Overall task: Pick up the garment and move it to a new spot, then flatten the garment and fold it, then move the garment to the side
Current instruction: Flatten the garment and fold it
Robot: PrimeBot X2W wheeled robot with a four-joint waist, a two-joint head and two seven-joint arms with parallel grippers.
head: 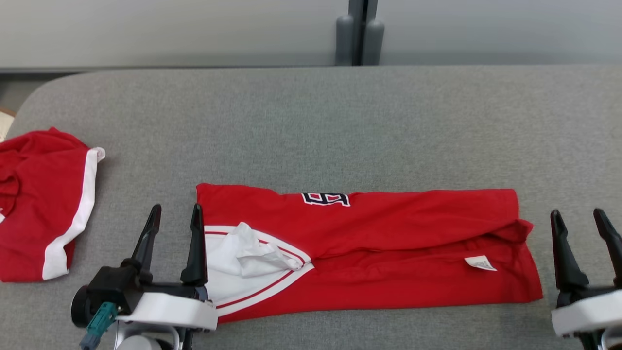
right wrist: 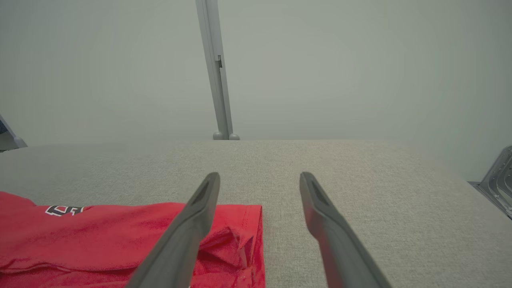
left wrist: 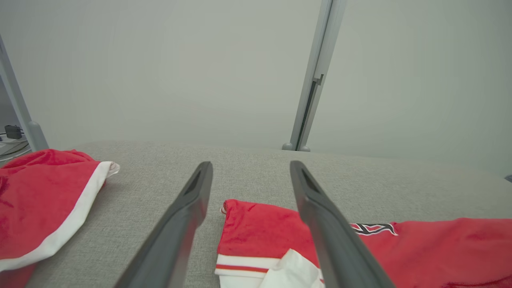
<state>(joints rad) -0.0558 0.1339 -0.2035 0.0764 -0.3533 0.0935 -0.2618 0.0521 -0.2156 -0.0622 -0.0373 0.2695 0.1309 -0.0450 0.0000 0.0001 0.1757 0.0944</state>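
Observation:
A red garment (head: 388,243) with white trim and a dark logo lies folded into a long strip across the grey table (head: 311,121), near its front edge. A white sleeve part bunches at its left end, a small white label shows near its right end. My left gripper (head: 176,214) stands open just left of the garment's left end, its right finger at the cloth's edge; the left wrist view shows that end (left wrist: 256,232) between the fingers. Off the strip's right end my right gripper (head: 579,217) is open, with the cloth's right end (right wrist: 240,236) showing beside its left finger.
A second red garment with a white band (head: 43,204) lies folded at the table's left edge (left wrist: 44,200). A grey wall with a vertical post (head: 359,31) runs behind the table. The far half of the table is bare grey cloth.

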